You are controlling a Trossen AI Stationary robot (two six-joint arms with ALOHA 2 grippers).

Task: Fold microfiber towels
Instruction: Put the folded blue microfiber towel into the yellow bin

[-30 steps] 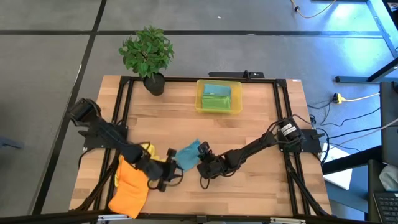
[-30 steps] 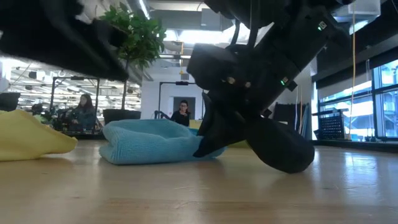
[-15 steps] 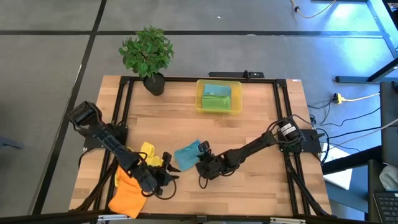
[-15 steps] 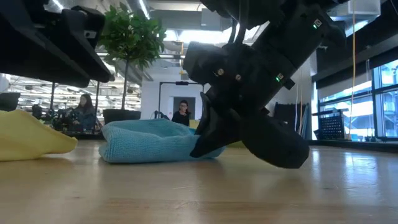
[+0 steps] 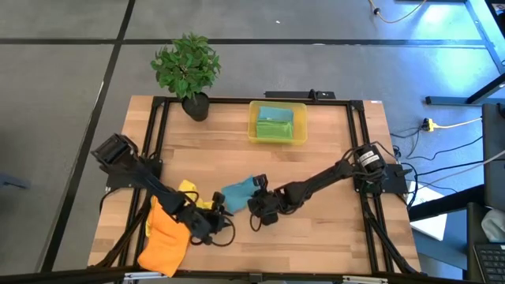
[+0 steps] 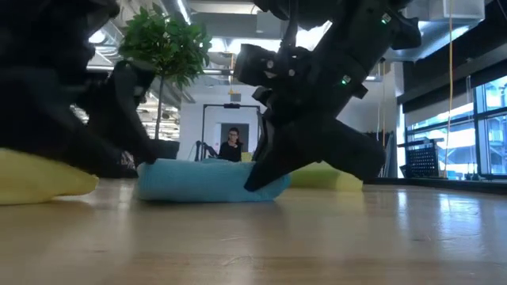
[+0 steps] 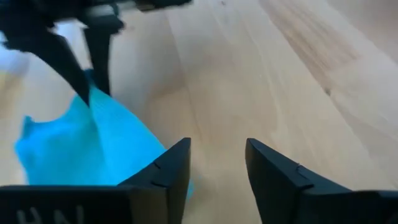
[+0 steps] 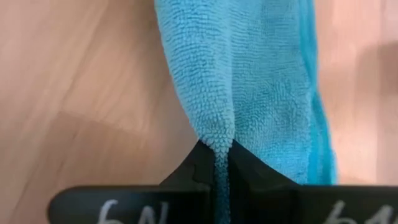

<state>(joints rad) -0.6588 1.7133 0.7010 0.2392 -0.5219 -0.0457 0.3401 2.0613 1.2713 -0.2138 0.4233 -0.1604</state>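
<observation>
A teal-blue microfiber towel (image 5: 239, 191) lies bunched on the wooden table (image 5: 316, 237), near the middle of its front half. My right gripper (image 5: 254, 202) is shut on the towel's right end. My left gripper (image 7: 217, 158) stands open and low over the table at the towel's near-left side, with nothing between its fingers; whether one finger brushes the cloth, I cannot tell. A yellow towel (image 5: 188, 190) and an orange towel (image 5: 164, 238) lie under and beside my left arm. My right gripper pinches a raised ridge of the towel's right end (image 8: 217, 142) between its two fingers. One layer or several, I cannot tell. The fingers slant down from the table's right side. That end is drawn up a little; the rest (image 6: 198, 184) lies on the table.
A translucent yellow bin (image 5: 254, 126) holding folded green and teal cloths stands at the far middle. A potted plant (image 5: 188, 67) stands at the far left corner. Bare wood stretches to the right of the towel and along the front edge.
My left gripper has come down to the table at the blue towel's left side. My right gripper has risen a little and rolled, keeping its hold. The towel now lies flatter, with its right end drawn up.
</observation>
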